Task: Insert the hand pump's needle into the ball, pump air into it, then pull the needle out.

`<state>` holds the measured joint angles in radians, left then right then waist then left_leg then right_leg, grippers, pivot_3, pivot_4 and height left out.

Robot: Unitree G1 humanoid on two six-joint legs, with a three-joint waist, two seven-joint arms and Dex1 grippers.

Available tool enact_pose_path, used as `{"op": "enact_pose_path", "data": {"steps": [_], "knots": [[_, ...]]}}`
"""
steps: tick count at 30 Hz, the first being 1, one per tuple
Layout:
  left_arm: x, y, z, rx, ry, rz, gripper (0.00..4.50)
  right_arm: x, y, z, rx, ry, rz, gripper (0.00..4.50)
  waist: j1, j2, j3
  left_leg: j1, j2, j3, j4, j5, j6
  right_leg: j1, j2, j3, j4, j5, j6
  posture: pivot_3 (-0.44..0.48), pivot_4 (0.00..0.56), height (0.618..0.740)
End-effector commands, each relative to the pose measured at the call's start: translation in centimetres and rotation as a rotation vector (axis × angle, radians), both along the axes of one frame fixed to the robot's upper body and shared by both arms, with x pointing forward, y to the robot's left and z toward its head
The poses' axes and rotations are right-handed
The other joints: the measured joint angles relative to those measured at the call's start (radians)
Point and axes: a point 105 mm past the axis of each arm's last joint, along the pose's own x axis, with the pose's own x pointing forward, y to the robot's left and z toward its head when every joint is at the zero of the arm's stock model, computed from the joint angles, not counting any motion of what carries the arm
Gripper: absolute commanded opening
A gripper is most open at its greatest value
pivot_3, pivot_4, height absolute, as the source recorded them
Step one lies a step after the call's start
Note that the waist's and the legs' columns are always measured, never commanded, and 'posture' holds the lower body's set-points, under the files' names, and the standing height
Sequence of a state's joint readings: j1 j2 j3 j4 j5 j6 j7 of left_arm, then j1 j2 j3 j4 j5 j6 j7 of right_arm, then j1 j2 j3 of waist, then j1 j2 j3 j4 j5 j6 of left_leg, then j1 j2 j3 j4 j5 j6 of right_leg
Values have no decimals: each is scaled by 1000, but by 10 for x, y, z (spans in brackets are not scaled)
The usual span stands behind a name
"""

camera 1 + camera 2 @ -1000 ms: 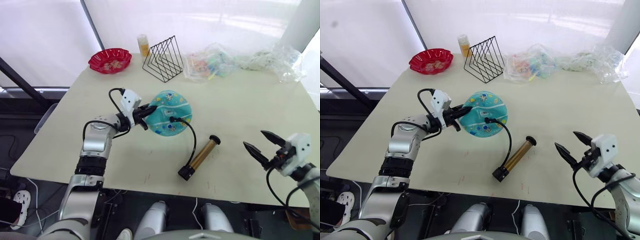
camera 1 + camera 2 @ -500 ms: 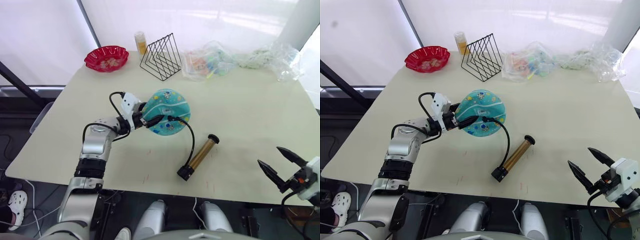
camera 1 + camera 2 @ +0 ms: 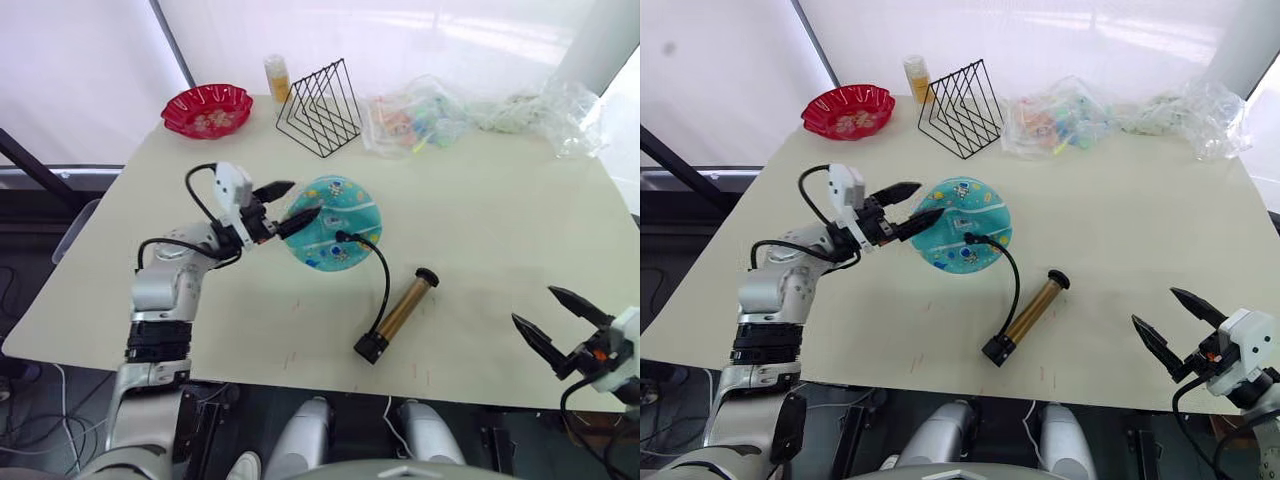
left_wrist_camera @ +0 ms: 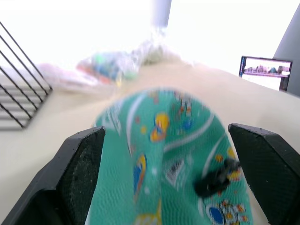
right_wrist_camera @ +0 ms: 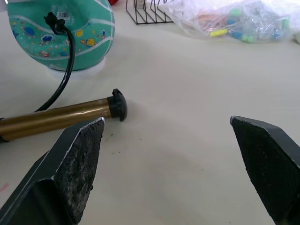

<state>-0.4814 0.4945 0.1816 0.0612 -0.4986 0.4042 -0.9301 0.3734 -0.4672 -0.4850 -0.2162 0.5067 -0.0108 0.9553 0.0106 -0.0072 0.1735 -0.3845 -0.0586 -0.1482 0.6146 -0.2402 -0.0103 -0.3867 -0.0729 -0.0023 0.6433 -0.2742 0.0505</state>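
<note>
Ball (image 3: 333, 223), teal with white stripes, hose plugged in, beside spread left claw (image 3: 288, 204); right claw (image 3: 548, 318) spread.

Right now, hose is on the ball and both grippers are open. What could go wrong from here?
1. The left gripper is open at the ball; a nudge could roll it and tug the hose fitting out.
2. The hand pump lies loose on the table; the right gripper is well away from it, so pumping cannot start yet.

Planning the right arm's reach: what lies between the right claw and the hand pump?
Bare tabletop, seen in the left eye view: nothing lies between the right claw and the hand pump.
</note>
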Motion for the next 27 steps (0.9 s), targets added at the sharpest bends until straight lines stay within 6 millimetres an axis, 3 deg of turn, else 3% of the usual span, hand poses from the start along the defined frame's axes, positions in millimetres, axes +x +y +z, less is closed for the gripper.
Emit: {"op": "enact_pose_path", "data": {"steps": [1, 7, 12, 15, 20, 27], "knots": [[-12, 12, 12, 8, -41, 13, 4465, 0, -1, 10, -15, -44, 18, 4500, 0, -1, 0, 0, 0, 0, 0, 0, 0, 0, 0, 0, 0, 0, 0, 0, 150, 740], [-30, 49, -11, 83, 47, 92, 4465, 1, -7, 9, -23, -42, 7, 4500, -7, -1, 1, 1, 2, 2, 1, 0, 0, 0, 1, 3, 1, 0, 0, 0, 150, 740], [-47, 89, -52, 150, 177, 195, 4465, -6, -17, 0, -41, -8, -13, 4500, -8, 0, 1, 2, 2, 4, 1, -1, 2, 0, 1, 7, 1, 0, 0, 0, 150, 740], [-53, 99, -62, 168, 201, 217, 4465, -10, -20, -3, -51, 6, -20, 4500, -2, 0, 1, 2, 2, 3, 1, -2, 4, 0, 1, 7, 1, 0, -1, 0, 150, 740], [-73, 139, -98, 227, 285, 335, 4465, -24, -41, -17, -83, 55, -84, 4500, 1, 0, 1, 3, 3, 5, 1, -4, 7, 0, -1, 9, 2, 1, -1, 0, 150, 740], [-89, 158, -113, 265, 312, 359, 4465, -41, -55, -26, -107, 96, -114, 4500, 3, -1, 1, 3, 5, 5, 2, -5, 8, 0, -2, 9, 2, 1, -2, 0, 150, 740]]}}
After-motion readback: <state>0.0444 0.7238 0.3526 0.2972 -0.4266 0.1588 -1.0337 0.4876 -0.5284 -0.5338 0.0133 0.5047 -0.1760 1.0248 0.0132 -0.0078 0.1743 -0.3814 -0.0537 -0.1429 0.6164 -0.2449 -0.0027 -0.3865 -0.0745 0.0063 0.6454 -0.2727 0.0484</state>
